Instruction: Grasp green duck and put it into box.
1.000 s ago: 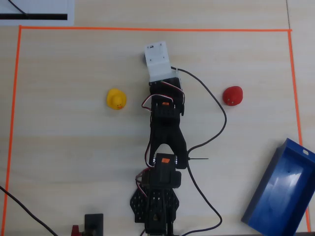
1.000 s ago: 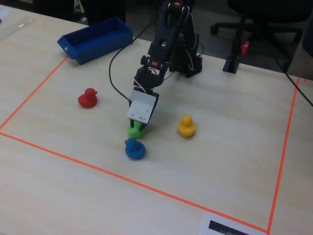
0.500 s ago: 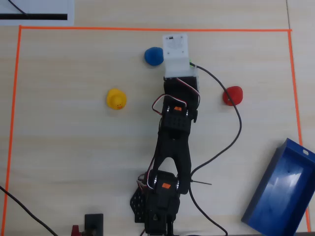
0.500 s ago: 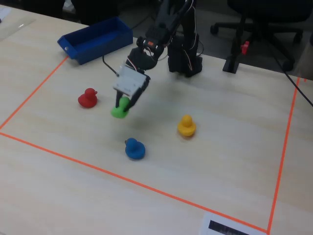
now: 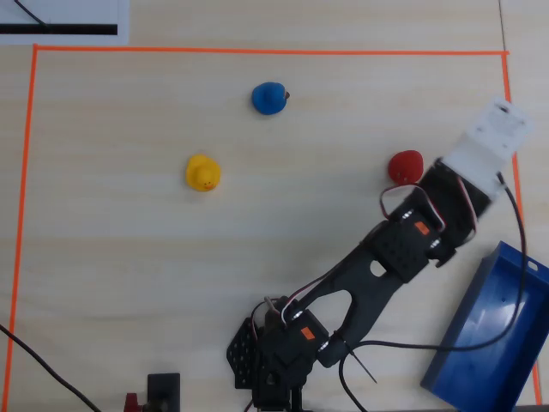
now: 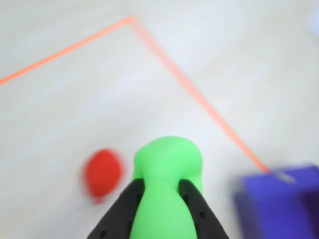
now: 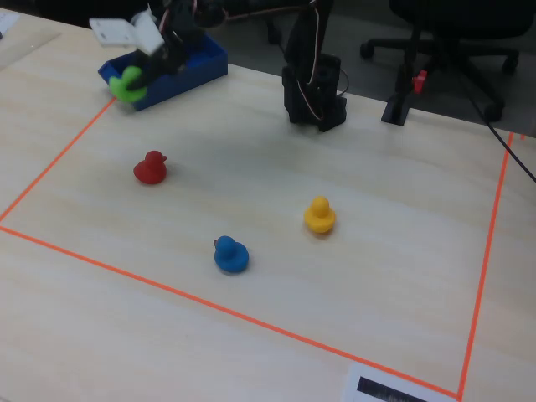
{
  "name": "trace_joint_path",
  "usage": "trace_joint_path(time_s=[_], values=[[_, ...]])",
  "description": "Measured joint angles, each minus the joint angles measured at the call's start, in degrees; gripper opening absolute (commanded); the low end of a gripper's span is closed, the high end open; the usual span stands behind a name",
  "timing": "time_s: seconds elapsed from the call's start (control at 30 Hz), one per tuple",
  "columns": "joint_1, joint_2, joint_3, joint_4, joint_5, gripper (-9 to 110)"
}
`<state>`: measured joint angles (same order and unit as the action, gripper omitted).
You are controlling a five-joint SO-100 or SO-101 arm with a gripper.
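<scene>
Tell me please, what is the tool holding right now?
Tool: closed on the green duck, carried above the table near the box.

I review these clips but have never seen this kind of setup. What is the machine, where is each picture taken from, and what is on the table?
It is a small tabletop robot arm. One camera looks straight down, one rides on the arm's wrist, and one stands across the table. The end effector, the arm's two-finger claw, is shut on the green duck, carried in the air near the box, a blue tray at the table's edge. Resting on the table inside an orange tape outline are a red duck, a yellow duck and a blue duck.
</scene>
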<state>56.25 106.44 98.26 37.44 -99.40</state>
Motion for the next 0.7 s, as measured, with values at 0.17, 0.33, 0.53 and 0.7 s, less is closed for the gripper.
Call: trace_joint_path(time_s=[0.17,0.33,0.53,0.7], values=[[11.9,-4.0,-8.0,3.7,0.0,0],[21.1,-5.3,-9.8,4.2,0.0,0],[30.4,-7.6,-8.3,3.3,-0.1,0],[36.5,-9.7,-2.9,-1.8,-2.1,0]])
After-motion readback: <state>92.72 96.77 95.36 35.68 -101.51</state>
